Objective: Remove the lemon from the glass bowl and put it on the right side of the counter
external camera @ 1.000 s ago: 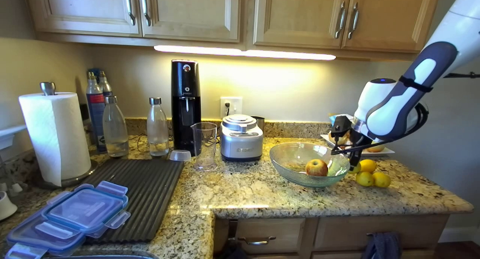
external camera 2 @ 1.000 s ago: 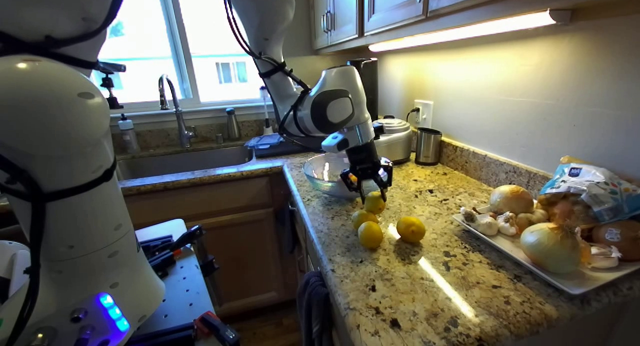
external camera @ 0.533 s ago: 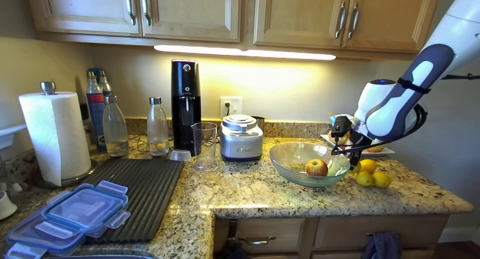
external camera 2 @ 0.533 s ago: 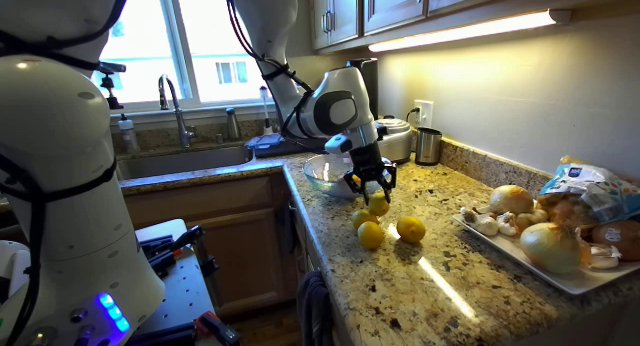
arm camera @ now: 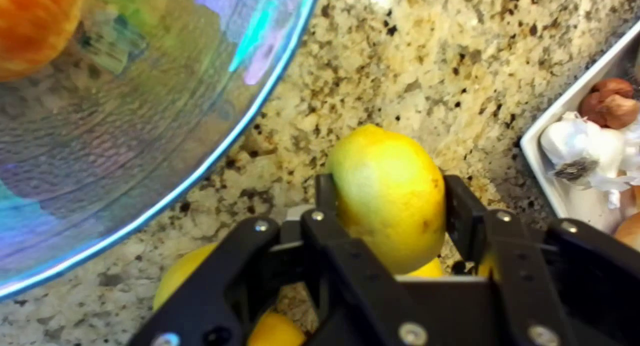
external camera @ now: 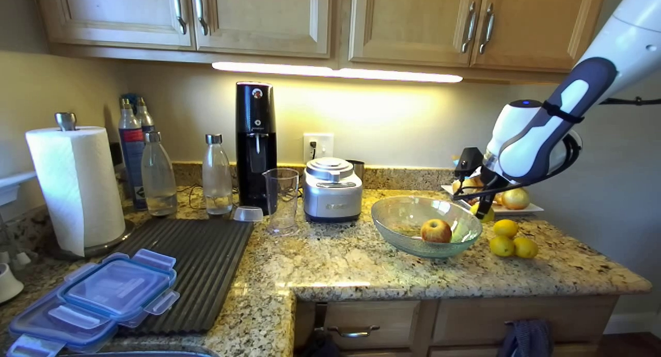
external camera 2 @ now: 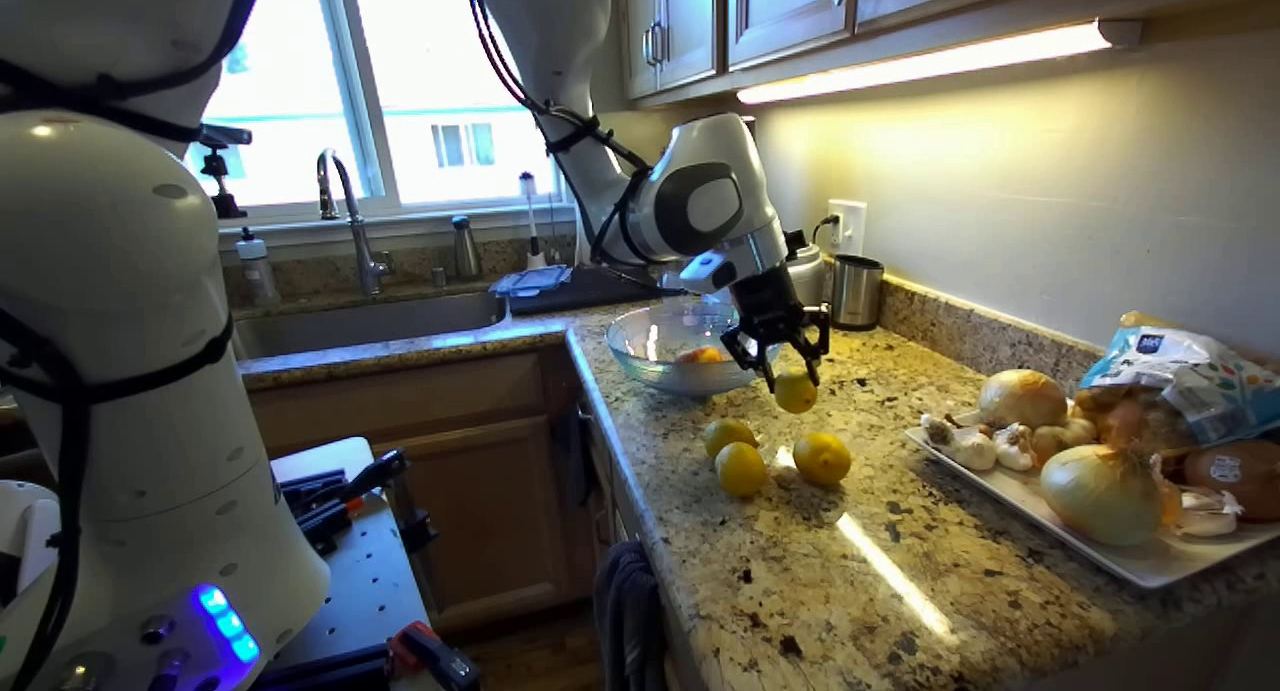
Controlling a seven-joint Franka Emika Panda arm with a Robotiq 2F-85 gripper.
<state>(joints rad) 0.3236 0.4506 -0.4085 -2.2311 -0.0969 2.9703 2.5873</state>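
Currently in the claw (external camera 2: 793, 379): one lemon (arm camera: 389, 201), held from both sides.
Lemon: outside the glass bowl (external camera: 408, 246), near its rim, apparently raised over the table (external camera: 361, 274).
Glass bowl: standing on the table with a reddish-yellow apple (external camera: 436, 231) inside.
Other lemons (external camera: 525, 247): three on the table, two close together, one slightly apart.
Steel cooker (external camera: 333, 194): lettering across the front, too small to read.
Black machine (external camera: 256, 150): round red-and-white sticker (external camera: 257, 93) near the top, small white emblem (external camera: 257, 123) below, print under it unreadable.
Blue bottle (external camera: 129, 166): red label (external camera: 134, 135), text illegible.
Blue-and-white bag (external camera 2: 1190, 376): dark square (external camera 2: 1150, 343) with pale letters, not surely legible.
White plate (external camera 2: 1010, 491): bears a brown vegetable (external camera 2: 1240, 493) with a pale sticker (external camera 2: 1227, 467), wording blurred.
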